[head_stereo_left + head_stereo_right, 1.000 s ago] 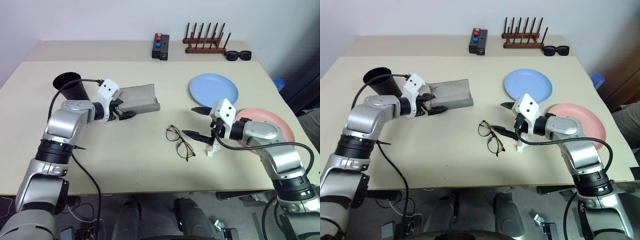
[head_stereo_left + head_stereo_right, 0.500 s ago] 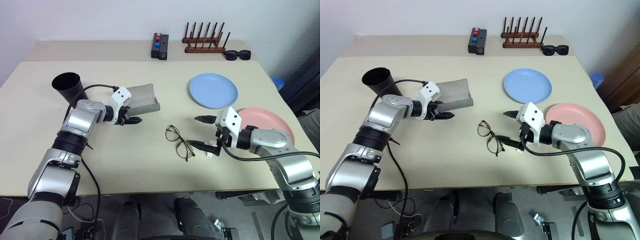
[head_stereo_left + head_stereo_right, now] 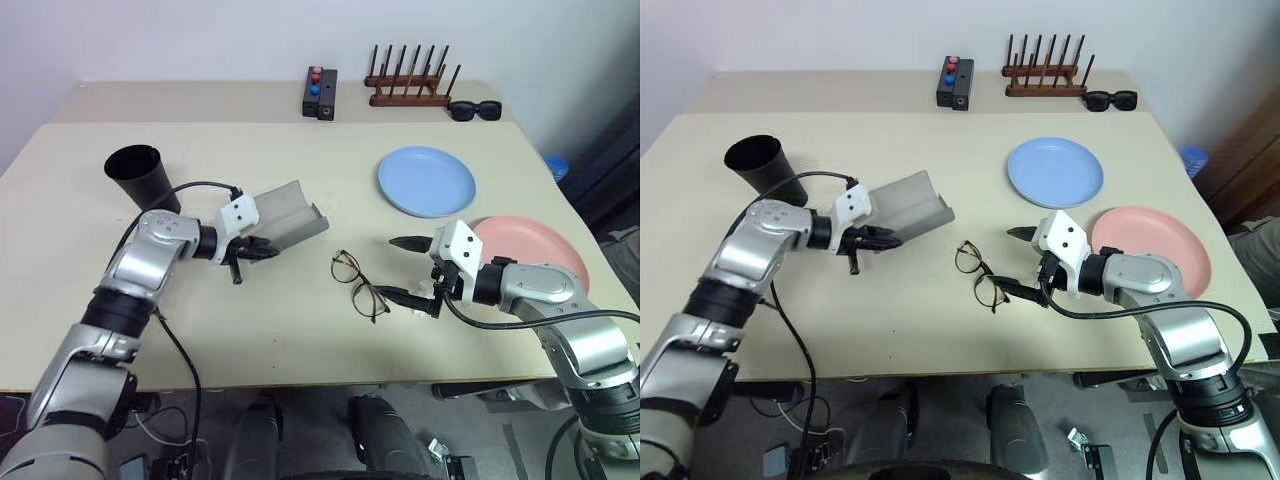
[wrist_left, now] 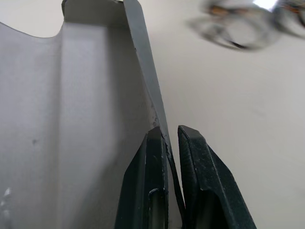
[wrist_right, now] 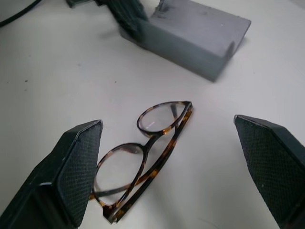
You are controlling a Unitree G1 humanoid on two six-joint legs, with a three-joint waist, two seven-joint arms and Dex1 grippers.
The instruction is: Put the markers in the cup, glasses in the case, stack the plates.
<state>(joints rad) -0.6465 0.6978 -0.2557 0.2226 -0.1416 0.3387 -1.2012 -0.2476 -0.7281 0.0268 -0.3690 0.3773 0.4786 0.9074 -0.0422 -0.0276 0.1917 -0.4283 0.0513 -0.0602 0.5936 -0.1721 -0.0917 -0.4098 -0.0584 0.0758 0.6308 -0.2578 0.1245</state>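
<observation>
- Your left gripper (image 4: 170, 143) pinches the open case's (image 3: 283, 213) wall edge, probably to steady it.
- Your right gripper (image 3: 411, 270) is spread wide beside the folded glasses (image 3: 360, 284), apparently lined up to grasp them, not touching.

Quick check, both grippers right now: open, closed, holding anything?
Left gripper: closed, pinching the edge of the grey glasses case.
Right gripper: open wide, holding nothing, with the glasses lying on the table between its fingers.
</observation>
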